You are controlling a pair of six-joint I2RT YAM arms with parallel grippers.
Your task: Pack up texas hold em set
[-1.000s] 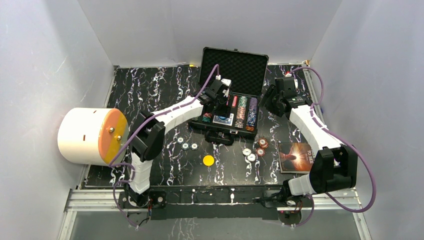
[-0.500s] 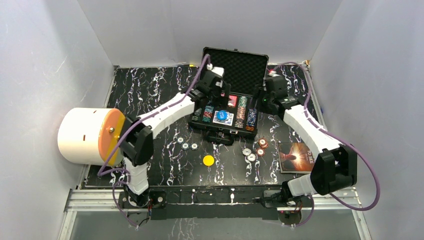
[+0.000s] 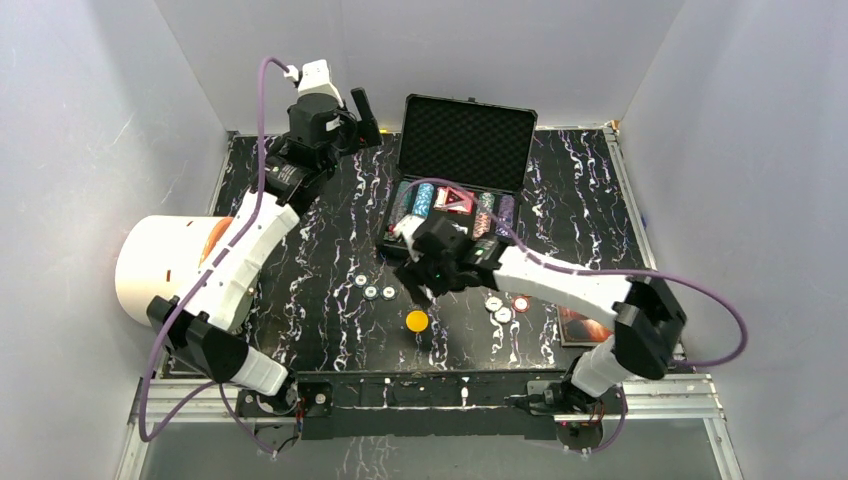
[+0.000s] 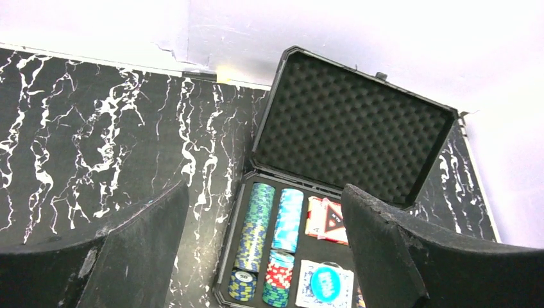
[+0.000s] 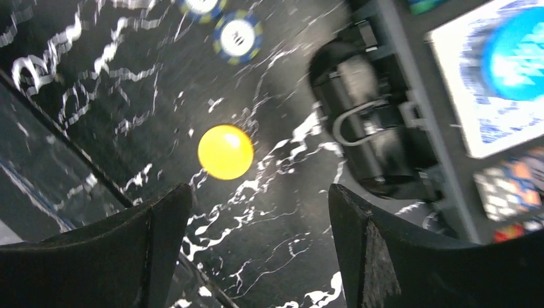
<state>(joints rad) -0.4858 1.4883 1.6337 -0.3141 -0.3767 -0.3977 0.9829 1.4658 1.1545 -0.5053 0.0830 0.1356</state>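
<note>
The black case [image 3: 468, 137] stands open at the back, foam lid up, with rows of poker chips [image 4: 260, 224], a red deck [image 4: 327, 219] and a blue deck [image 4: 326, 282] in its tray. My left gripper [image 3: 362, 108] hangs high at the back left, open and empty; its wrist view looks down between the fingers [image 4: 144, 247] at the tray. My right gripper [image 3: 420, 292] hovers open in front of the case handle [image 5: 365, 138], just beyond the yellow disc [image 3: 417, 321] [image 5: 225, 152]. Loose chips [image 3: 372, 291] [image 3: 505, 305] lie on the table either side.
A big white cylinder with an orange face [image 3: 170, 270] lies at the left edge. A dark book [image 3: 578, 322] lies at the right front, mostly covered by my right arm. White walls close in the back and sides.
My left arm has lifted out of the case and swung up to the back left, opening. My right arm has crossed from the case's right side to its front, above the yellow disc, and opened wider.
</note>
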